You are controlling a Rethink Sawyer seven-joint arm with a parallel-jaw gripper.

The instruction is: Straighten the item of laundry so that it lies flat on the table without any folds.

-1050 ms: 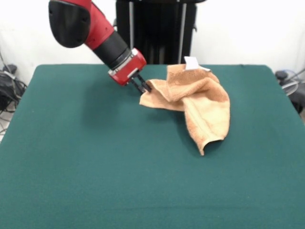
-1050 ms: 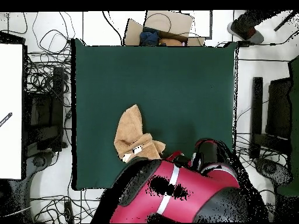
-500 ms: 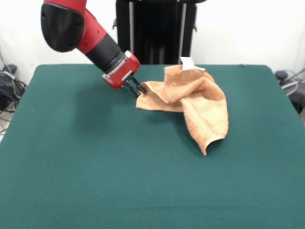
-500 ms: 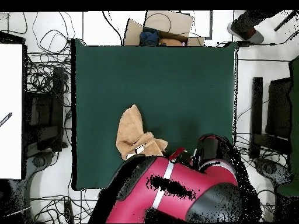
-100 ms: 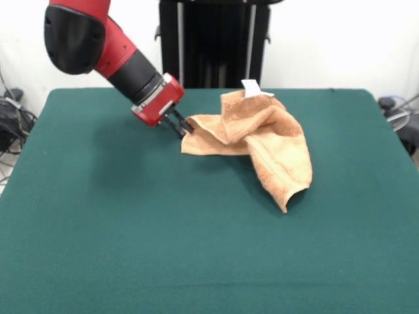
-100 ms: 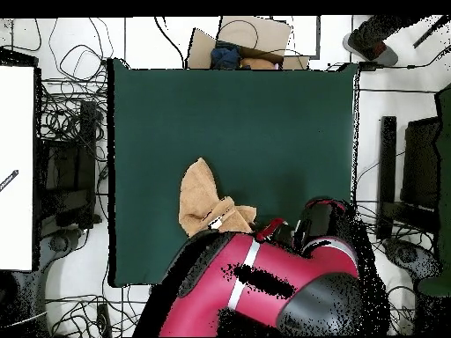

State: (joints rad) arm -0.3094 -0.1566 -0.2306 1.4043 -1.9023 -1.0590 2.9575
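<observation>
The gripper (image 5: 182, 125) is clenched on one corner of the crumpled orange-tan towel (image 5: 268, 140), which lies bunched toward the far side of the green table (image 5: 131, 229). A small white tag (image 5: 251, 88) sticks up; no writing is readable.

Light orange-tan terry towel (image 5: 262, 134), small white tag (image 5: 249, 87) at its top edge. Dark green felt tabletop (image 5: 131, 229). Red and black arm (image 5: 111, 46), red wrist block, black pincer (image 5: 182, 126). White wall behind.
</observation>
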